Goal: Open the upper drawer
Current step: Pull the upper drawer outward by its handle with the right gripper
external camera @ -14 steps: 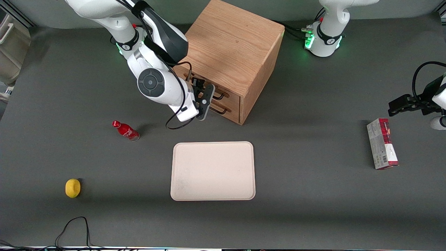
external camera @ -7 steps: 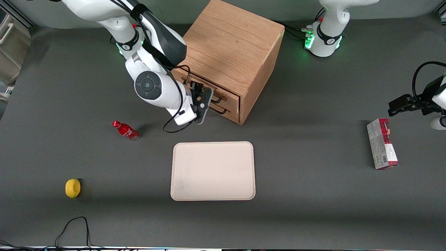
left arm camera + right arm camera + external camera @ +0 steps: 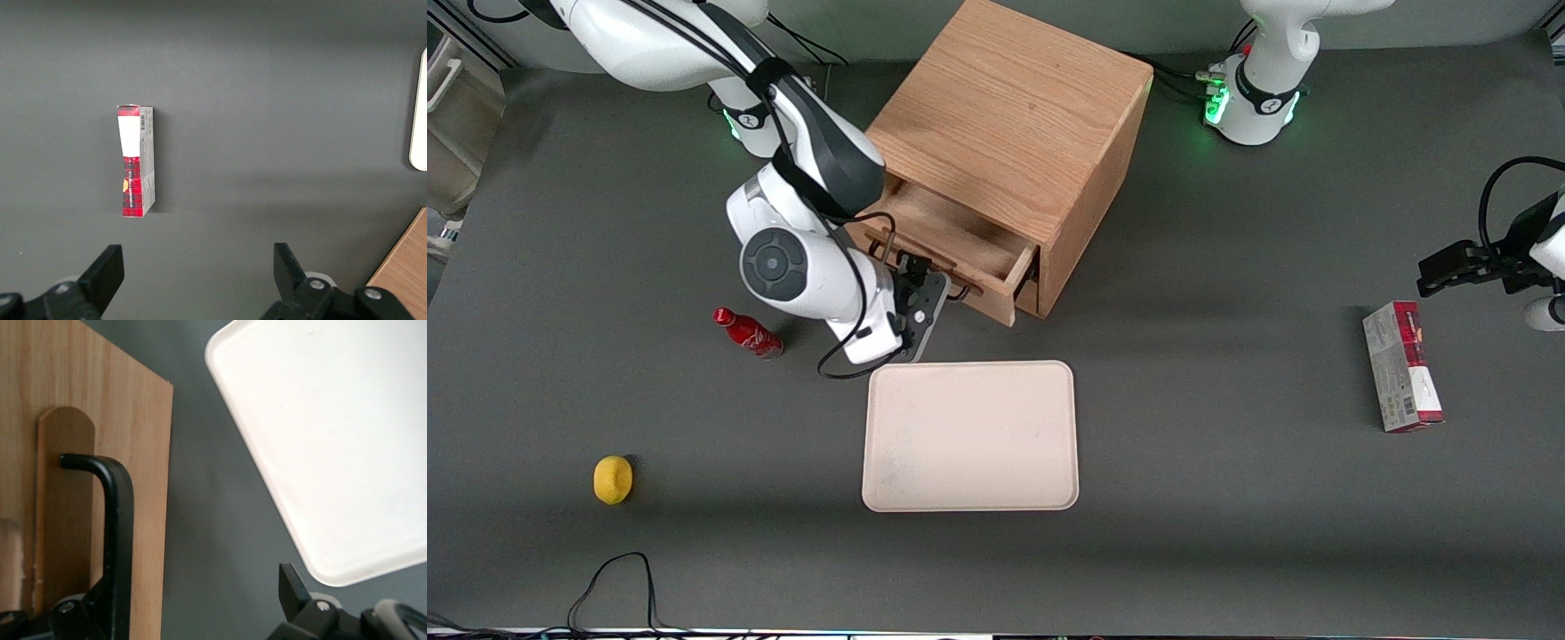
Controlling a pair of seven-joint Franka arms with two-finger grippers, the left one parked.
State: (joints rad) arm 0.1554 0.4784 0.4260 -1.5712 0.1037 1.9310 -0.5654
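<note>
The light-oak cabinet (image 3: 1014, 116) stands at the back middle of the table. Its upper drawer (image 3: 947, 233) is pulled out and its empty inside shows. The drawer's front (image 3: 80, 420) carries a thin black bar handle (image 3: 119, 520). My right gripper (image 3: 919, 274) is at that handle, in front of the drawer. Its fingers are spread wide: one finger (image 3: 93, 603) sits right at the bar, the other (image 3: 291, 587) is well apart over the grey table. The lower drawer is mostly hidden under the pulled-out upper one.
A cream tray (image 3: 969, 436) lies just nearer the front camera than the drawer, and shows in the right wrist view (image 3: 347, 420). A red bottle (image 3: 749, 332) and a lemon (image 3: 613, 479) lie toward the working arm's end. A red box (image 3: 1401, 378) lies toward the parked arm's end.
My right arm has drawn back toward the front camera and the tray, and the upper drawer has slid out with it from nearly shut to well open.
</note>
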